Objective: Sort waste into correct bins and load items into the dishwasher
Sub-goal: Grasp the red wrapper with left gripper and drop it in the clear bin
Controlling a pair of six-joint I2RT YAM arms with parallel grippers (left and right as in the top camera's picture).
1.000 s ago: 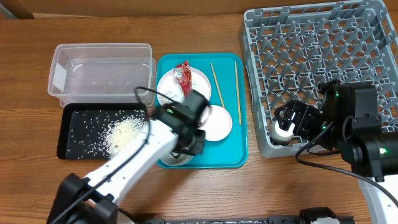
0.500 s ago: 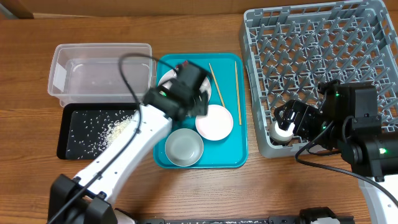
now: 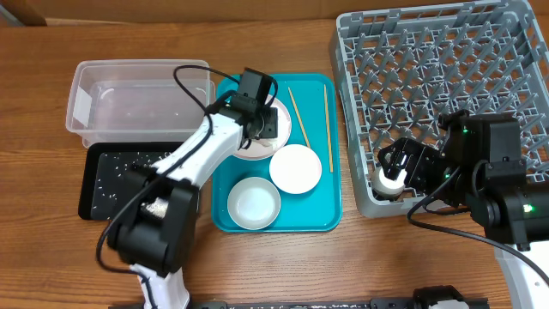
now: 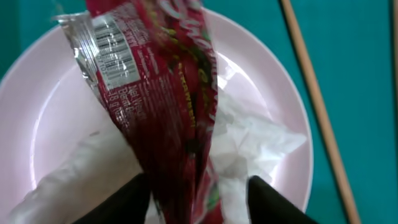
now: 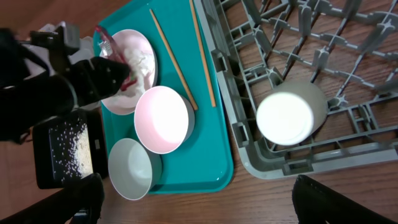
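On the teal tray's [image 3: 330, 202] plate: wrapper framed, not yet pinched.
Your red foil wrapper [image 4: 168, 112] stands crumpled on the white paper napkin [image 4: 249, 143] on the white plate [image 4: 50, 124]. The left gripper [image 4: 199, 202] straddles its lower end, jaws apart, one finger brushing the foil. Close on foil only, low and centred, so the napkin stays behind. Then lift straight up before swinging toward the clear tub [image 3: 137, 103], the likelier bin since rice [image 5: 71, 142] lies in the black tray [image 3: 107, 184]. Your right gripper [image 5: 208, 202] hangs spread wide and empty above the dish rack [image 5: 323, 37].
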